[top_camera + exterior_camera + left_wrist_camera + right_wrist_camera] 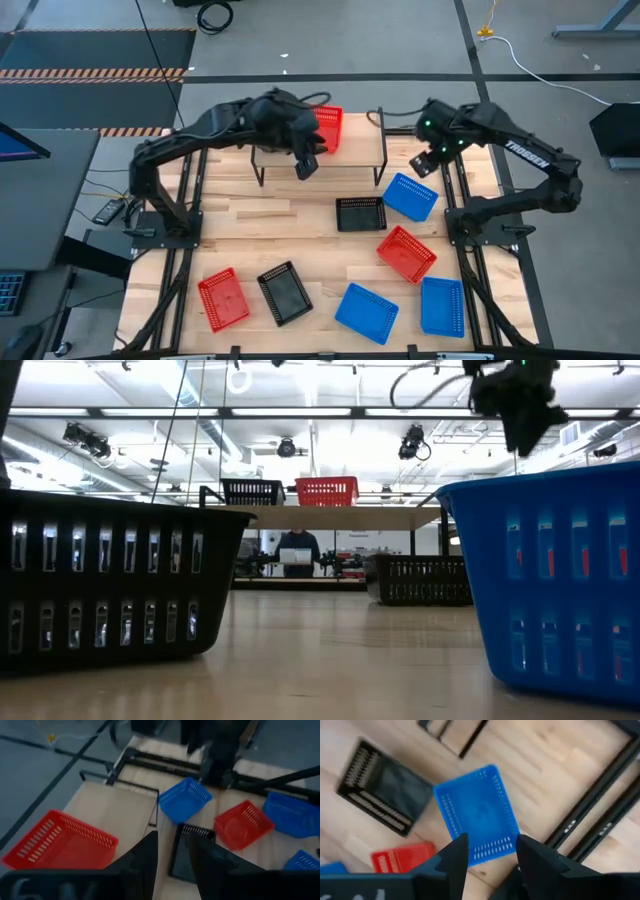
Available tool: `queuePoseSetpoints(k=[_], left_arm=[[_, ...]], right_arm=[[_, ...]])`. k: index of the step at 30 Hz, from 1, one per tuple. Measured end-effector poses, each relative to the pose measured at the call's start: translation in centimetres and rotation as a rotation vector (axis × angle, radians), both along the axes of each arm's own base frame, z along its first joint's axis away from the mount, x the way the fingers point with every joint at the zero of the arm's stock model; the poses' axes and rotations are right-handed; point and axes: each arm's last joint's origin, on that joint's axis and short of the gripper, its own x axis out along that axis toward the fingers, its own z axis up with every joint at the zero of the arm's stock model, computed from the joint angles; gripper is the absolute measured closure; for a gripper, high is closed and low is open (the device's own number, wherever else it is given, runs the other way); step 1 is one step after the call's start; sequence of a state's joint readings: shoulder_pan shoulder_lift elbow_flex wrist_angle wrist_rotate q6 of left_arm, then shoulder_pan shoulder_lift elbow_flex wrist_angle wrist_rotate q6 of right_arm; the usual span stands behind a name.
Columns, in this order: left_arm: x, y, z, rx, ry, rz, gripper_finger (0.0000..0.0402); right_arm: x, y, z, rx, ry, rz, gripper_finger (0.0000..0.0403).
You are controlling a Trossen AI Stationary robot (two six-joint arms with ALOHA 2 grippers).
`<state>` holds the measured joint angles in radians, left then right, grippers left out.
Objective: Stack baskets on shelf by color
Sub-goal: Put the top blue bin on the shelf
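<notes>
Baskets scattered: one red basket (pixel 327 128) and one black basket (pixel 251 491) up on the shelf (pixel 352 141), side by side; seven more spread over the bench (pixel 300 235) below, among them a blue basket (pixel 476 815) just beside the shelf's right end, a black one (pixel 360 213) next to it. Left claw (pixel 306 165) above the shelf's front edge, empty, fingers slightly parted. Right claw (pixel 488 851) directly above that blue basket, open, holding nothing.
</notes>
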<state>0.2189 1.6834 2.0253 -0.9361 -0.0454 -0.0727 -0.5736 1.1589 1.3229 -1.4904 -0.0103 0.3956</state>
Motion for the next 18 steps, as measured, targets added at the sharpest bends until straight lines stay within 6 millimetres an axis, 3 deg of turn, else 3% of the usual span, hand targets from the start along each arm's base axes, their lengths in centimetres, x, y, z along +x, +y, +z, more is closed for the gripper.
queuePoseSetpoints(k=[8, 18], left_arm=[[-2.3, -0.6, 1.9, -0.009, -0.058, 0.014, 0.0285], [-5.9, -2.5, 4.6, -0.066, -0.17, 0.017, 0.0285]], right_arm=[[0.6, -0.9, -6.8, 0.047, -0.045, 0.074, 0.021], [-1.1, -1.9, -13.5, 0.071, 0.034, 0.138, 0.0202]])
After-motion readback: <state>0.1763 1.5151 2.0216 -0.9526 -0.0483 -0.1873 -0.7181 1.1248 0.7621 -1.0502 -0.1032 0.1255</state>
